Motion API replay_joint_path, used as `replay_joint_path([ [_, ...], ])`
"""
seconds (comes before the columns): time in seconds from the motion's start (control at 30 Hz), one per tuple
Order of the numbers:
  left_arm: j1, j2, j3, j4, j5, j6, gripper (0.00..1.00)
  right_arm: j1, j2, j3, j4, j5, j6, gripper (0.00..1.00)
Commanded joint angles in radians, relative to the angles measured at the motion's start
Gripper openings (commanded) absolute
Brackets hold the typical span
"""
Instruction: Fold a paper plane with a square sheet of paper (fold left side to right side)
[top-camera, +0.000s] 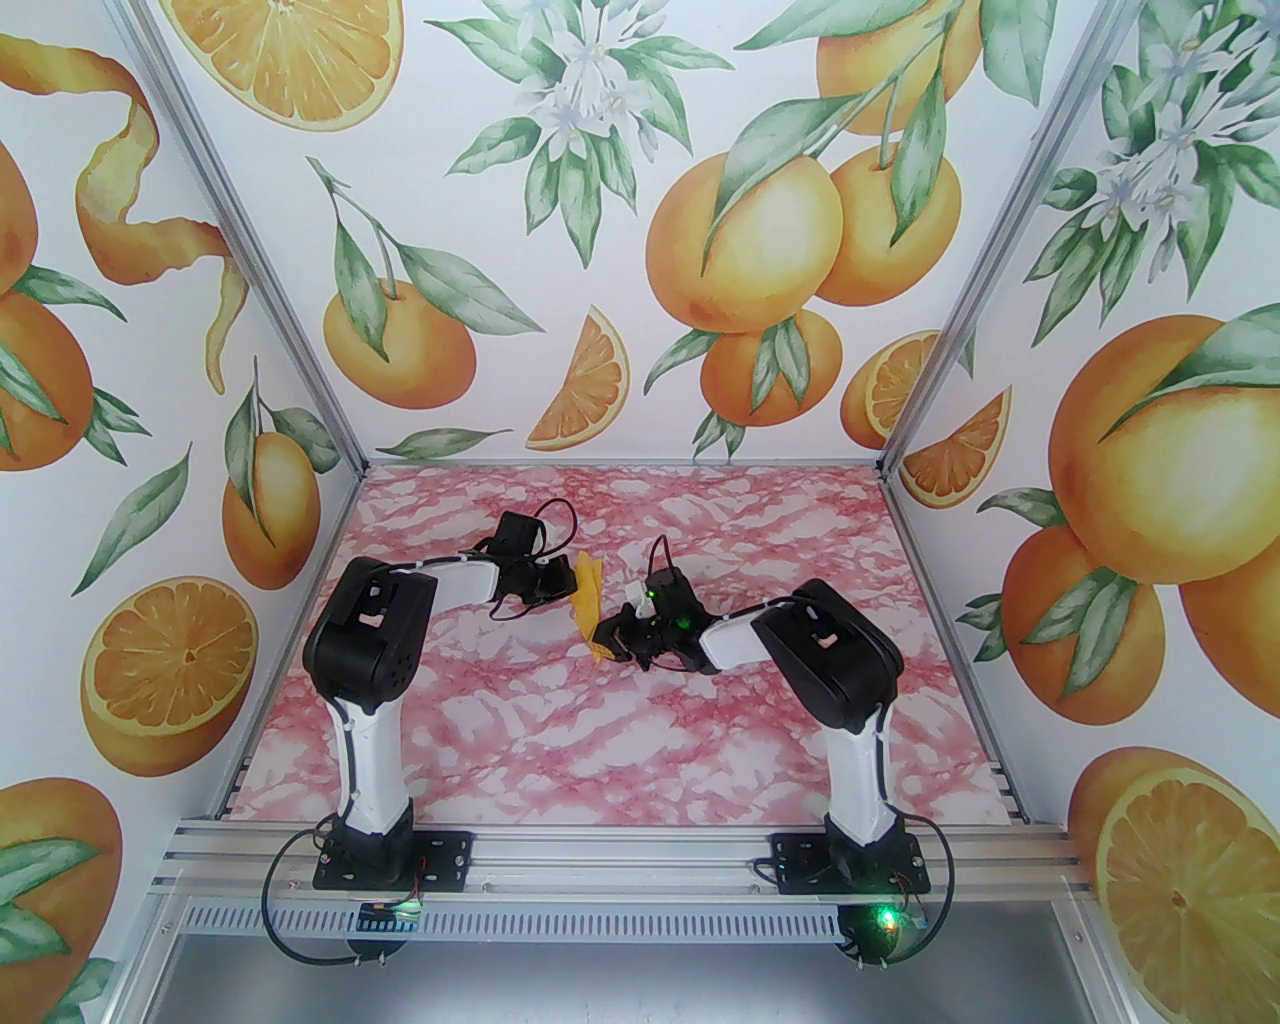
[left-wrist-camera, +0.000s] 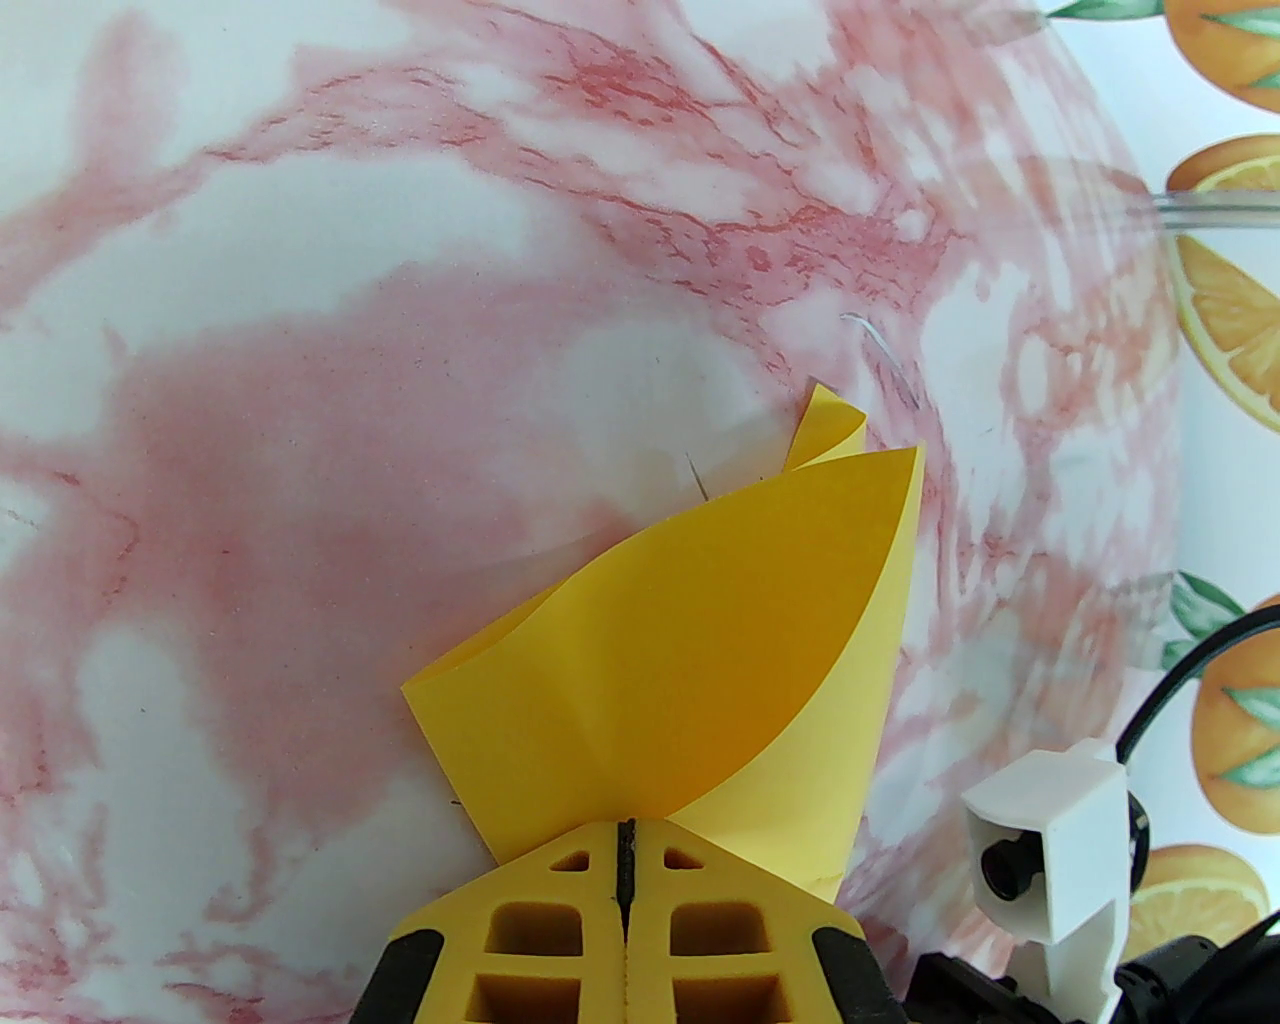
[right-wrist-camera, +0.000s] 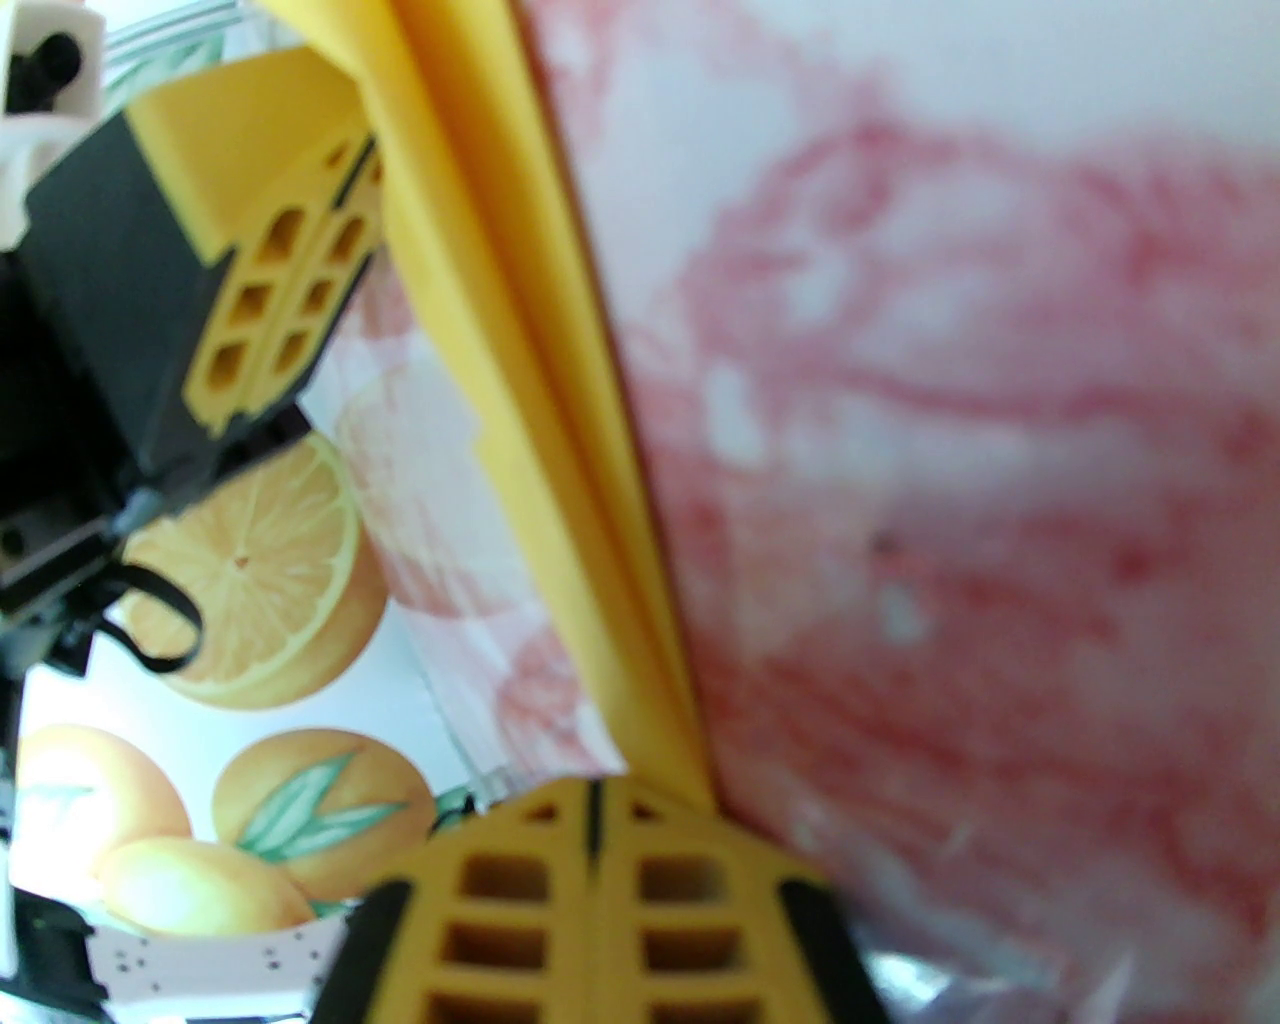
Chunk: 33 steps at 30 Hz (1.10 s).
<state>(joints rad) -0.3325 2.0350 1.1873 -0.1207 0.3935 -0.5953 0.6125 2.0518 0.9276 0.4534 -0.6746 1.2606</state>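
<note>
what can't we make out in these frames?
Top view: the paper is a small sliver between the arms; its folds are too small to read.
Left wrist: the paper's near edge is hidden behind the left fingers; the curl hides any crease.
Right wrist: blurred; paper layers uncountable, top end cut off by the frame, contact with the right fingers unclear.

Square sheet of paper (left-wrist-camera: 650, 680) is plain yellow-orange, pretty much matching the yellow jaws with black trim. Bench (top-camera: 500, 740): pink-and-white marble print. Walls (top-camera: 560, 330): white with oranges, green leaves and pale blossoms. Arms (top-camera: 370, 740): black and white.
</note>
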Motion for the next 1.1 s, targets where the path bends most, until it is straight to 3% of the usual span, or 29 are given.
replay_joint_path([
  [0.0,-0.017,0.071,-0.021,-0.093,-0.024,0.011,0.03,0.008,0.036,0.020,0.012,-0.005,0.006,0.03],
  [0.2,-0.018,0.073,-0.020,-0.092,-0.025,0.011,0.03,0.010,0.031,0.032,-0.009,-0.012,-0.006,0.04],
  [0.57,-0.017,0.073,-0.020,-0.097,-0.027,0.020,0.03,-0.031,-0.120,0.019,-0.100,-0.005,-0.109,0.06],
  [1.07,-0.017,0.074,-0.017,-0.096,-0.025,0.017,0.03,-0.040,-0.049,-0.023,0.002,-0.023,-0.037,0.04],
])
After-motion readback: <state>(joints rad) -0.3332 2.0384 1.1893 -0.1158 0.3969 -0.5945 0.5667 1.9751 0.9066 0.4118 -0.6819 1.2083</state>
